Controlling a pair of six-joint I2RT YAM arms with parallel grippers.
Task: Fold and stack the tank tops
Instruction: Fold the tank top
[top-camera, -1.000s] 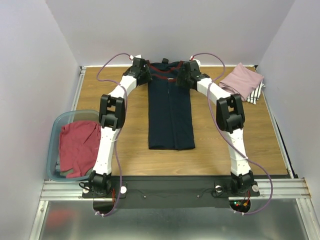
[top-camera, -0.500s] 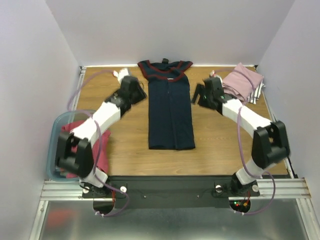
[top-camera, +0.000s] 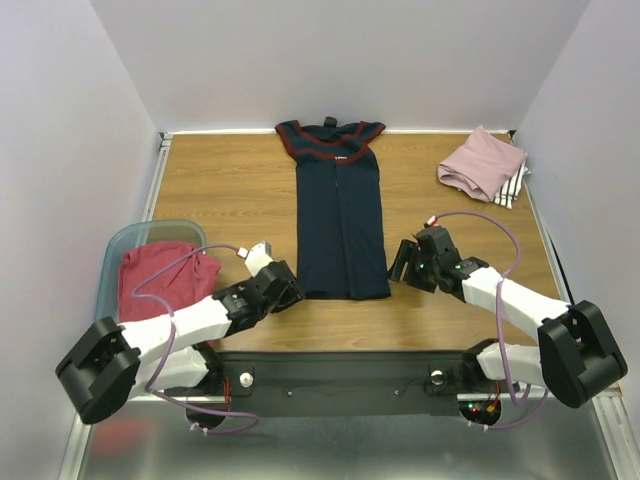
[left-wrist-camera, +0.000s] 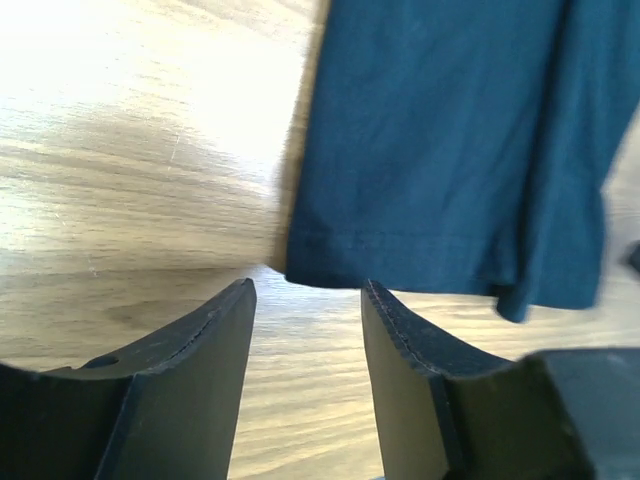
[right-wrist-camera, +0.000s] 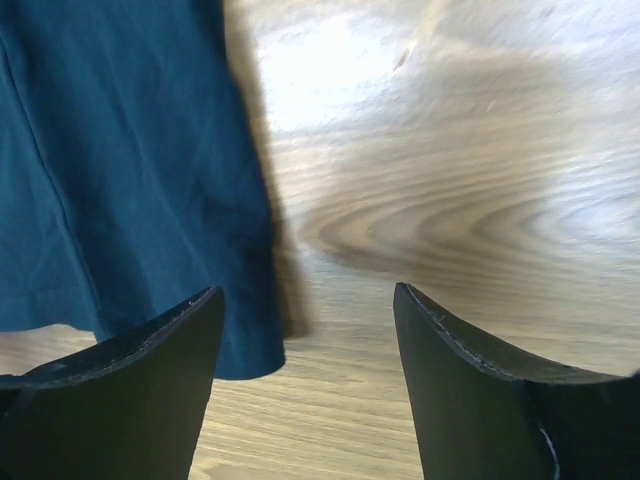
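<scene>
Now your left gripper (top-camera: 288, 290), jaws spread and empty, sits just off the near-left hem corner of the navy jersey (top-camera: 342, 220) lying flat on the table (top-camera: 220, 190), while your right gripper (top-camera: 402, 266), spread wider and also empty, flanks the near-right corner.

Looks like a robotics lab test cell. Enclosed by plain white walls (top-camera: 350, 60), with a wooden tabletop (top-camera: 230, 190) framed by aluminium rails (top-camera: 156, 175).

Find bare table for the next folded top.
Two patches of bare wood: left of the navy jersey, from its edge to the teal tub; right of it, nearer than the pink top. Crowded: the jersey's near hem, flanked by the left hand and right hand, both open.
</scene>
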